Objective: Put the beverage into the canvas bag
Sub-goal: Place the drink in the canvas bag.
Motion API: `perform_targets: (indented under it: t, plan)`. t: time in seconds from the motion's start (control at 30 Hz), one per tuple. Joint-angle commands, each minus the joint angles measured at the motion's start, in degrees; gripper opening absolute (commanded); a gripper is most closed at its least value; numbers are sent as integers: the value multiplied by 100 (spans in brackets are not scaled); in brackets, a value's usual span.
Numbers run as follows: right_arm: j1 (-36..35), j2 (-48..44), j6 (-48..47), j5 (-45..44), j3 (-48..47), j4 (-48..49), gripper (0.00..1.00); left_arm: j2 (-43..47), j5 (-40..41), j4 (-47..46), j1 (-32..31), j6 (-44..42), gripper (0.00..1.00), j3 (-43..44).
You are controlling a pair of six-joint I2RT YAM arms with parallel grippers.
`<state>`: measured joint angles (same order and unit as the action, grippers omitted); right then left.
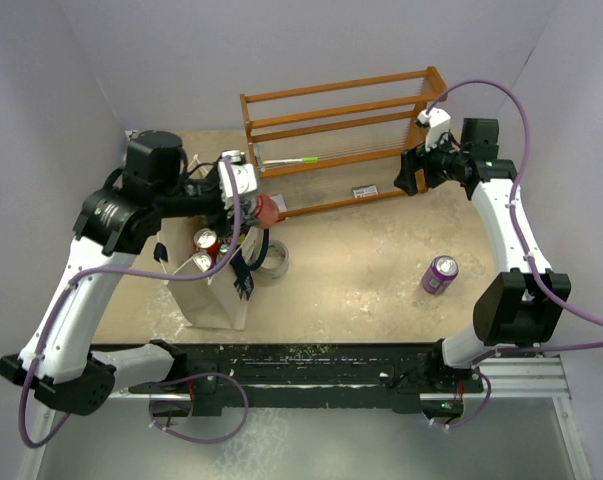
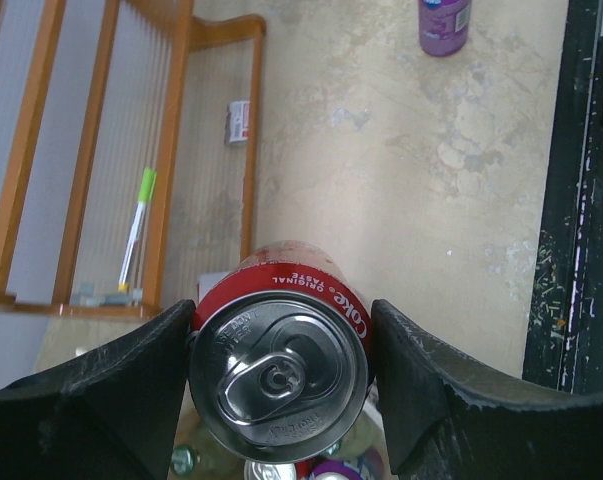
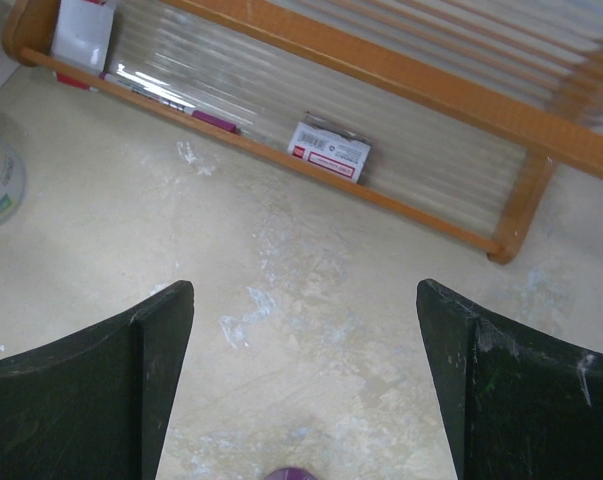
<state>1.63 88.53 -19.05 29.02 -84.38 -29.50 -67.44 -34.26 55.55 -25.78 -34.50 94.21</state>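
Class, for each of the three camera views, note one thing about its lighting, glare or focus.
Top external: soft, even light, with no hard shadows around the canvas bag. Left wrist: the Coke can lid is sharp with a mild sheen and no harsh glare. Right wrist: the wooden rack smears into blur toward the upper right, while the small carton on it stays crisp.
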Motion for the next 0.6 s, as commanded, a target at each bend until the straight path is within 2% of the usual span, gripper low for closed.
perform_targets:
  t: [0.0,0.17,0.3,0.57]
  plan:
    - [-171,84,-318,-155,-448,-128,93,556,-73,-297,588,325,0,-354]
    - [-219,194,-358,-26,-594,-180,93,777,72,-31,1298,479,0,-641]
    - [-276,176,-361,124,-589,-186,92,856,65,545,1754,358,0,-728]
    - [-533,45,-163,467,-207,550,92,1276,287,2100,1796,-304,0,-568]
